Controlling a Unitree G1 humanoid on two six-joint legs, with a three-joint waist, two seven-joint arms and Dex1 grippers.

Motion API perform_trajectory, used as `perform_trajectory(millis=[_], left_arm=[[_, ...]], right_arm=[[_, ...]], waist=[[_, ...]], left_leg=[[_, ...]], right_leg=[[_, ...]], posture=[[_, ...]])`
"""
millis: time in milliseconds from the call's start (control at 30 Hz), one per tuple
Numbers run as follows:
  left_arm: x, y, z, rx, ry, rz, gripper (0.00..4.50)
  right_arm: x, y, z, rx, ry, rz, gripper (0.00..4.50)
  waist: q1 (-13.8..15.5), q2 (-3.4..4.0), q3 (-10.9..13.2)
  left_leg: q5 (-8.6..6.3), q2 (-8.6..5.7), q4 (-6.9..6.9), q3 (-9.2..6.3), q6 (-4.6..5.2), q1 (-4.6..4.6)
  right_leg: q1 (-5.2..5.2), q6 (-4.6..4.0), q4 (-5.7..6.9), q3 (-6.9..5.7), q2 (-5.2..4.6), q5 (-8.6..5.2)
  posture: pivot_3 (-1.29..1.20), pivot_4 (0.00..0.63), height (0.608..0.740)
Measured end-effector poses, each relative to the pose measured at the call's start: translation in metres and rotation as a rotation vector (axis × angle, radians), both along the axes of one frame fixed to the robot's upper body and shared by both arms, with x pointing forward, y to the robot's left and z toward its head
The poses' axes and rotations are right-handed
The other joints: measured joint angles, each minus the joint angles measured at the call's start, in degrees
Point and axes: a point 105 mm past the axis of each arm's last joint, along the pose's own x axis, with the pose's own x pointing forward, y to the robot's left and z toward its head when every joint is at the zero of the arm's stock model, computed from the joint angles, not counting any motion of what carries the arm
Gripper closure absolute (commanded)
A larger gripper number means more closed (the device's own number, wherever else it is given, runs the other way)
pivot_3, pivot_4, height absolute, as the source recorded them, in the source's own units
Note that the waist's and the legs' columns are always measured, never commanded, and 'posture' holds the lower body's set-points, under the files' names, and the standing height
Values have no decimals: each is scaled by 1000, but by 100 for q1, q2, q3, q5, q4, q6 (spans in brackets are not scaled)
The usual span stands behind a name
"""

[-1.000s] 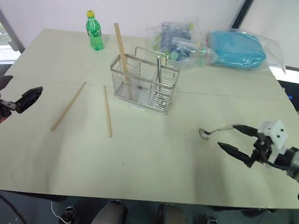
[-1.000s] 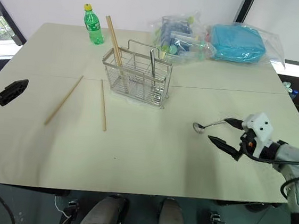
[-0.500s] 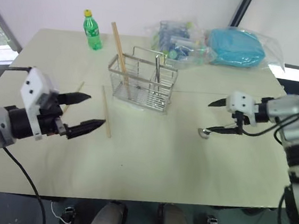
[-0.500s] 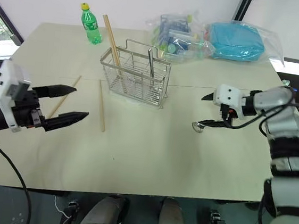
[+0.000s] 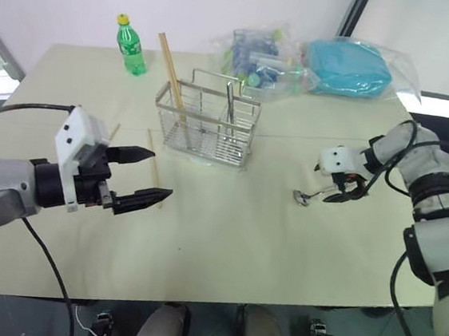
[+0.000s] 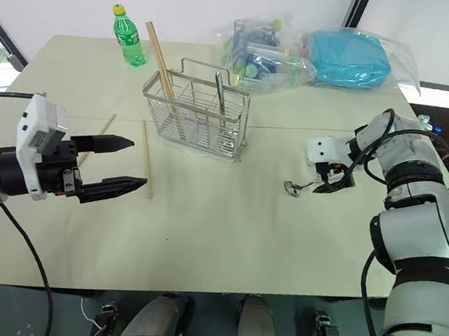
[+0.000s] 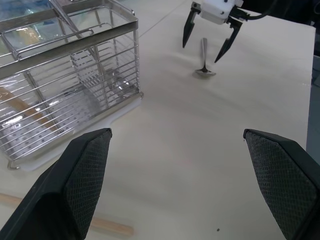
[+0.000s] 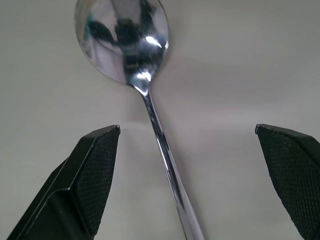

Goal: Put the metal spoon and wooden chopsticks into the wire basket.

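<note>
Chopsticks (image 5: 151,168) are still lying loose on the table (image 5: 225,240), two of them beside the wire basket (image 5: 206,126), where two sticks and a metal utensil are already being held upright. Above the loose sticks, the left gripper (image 5: 143,177) is being held wide apart and empty. Further right, the metal spoon (image 8: 142,85) is being straddled, unclamped, by the spread right gripper (image 6: 326,179); that straddle is being made plain in the right wrist view, while the basket is being shown close up in the left wrist view.

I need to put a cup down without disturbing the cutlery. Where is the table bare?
Bare: the table stretch nearest the robot, between the left gripper and the metal spoon. Crowded: around the wire basket, the wooden chopsticks, and the far-edge bags.
</note>
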Motion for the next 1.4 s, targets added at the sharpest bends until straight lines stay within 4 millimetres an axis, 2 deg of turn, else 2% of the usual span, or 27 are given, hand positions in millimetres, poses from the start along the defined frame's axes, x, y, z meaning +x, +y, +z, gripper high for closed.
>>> perform_trajectory(millis=[200, 233, 300, 467, 533, 867, 1033, 1167, 1267, 1400], left_arm=[[-2, -4, 3, 1, -13, -14, 59], [-2, -4, 4, 2, -20, -11, 17], [-1, -5, 6, 4, -26, -9, 0], [1, -7, 15, -1, -59, -12, 0], [2, -6, 18, -4, -70, -8, 0], [10, -3, 27, -22, -94, 9, 0], [12, 0, 27, -26, -92, 24, 0], [17, 6, 31, -35, -106, 53, 0], [20, 11, 33, -31, -108, 73, 0], [24, 15, 38, -33, -124, 83, 0]], right_arm=[[-2, -1, -7, -47, 7, 28, 0], [-2, -1, -7, -48, 9, 31, 259], [-2, 0, -8, -49, 20, 34, 885], [-5, 3, -11, -42, 53, 36, 3325], [-6, 3, -10, -34, 63, 37, 4470], [-8, 14, -8, 45, 87, 61, 4470], [-12, 44, 3, 243, 91, 143, 4470], [-29, 76, 26, 502, 105, 196, 4470], [-48, 91, 46, 634, 180, 210, 4470], [-71, 109, 83, 817, 294, 216, 4470]], waist=[[5, 0, 0], [3, 0, 0], [1, -2, -1], [-9, -1, -1], [-5, -1, -1], [-4, -9, -6], [-18, -9, -6], [33, -6, -4], [56, -8, -5], [53, -9, -6]], left_leg=[[0, -1, 4, 0, 0, 1], [0, -1, 4, 0, -1, 2], [1, -1, 4, 0, -2, 5], [3, -1, 6, 1, -5, 7], [3, 0, 6, 0, -6, 6], [4, 1, 8, 1, -9, 6], [5, 4, 8, 1, -12, 7], [5, 2, 11, -5, -13, -1], [0, 0, 15, -7, -4, -3], [-15, 1, 14, -7, 21, -2]], right_leg=[[0, 0, 5, 1, 0, 0], [0, 0, 7, 1, 1, 0], [1, 0, 11, 1, 2, 1], [0, 0, 16, 4, 3, 1], [-1, 0, 19, 4, 4, 1], [-11, 1, 50, 7, 6, 1], [-17, 1, 53, 10, 7, 1], [-24, 1, 56, 10, 5, 1], [-22, 0, 54, 9, 3, 1], [-23, 0, 55, 7, 3, 1]], posture=[[0, 150, 713], [0, 150, 713], [0, 150, 713], [0, 150, 713], [0, 150, 713], [0, 150, 713], [0, 150, 713], [0, 150, 713], [0, 150, 713], [0, 150, 713]])
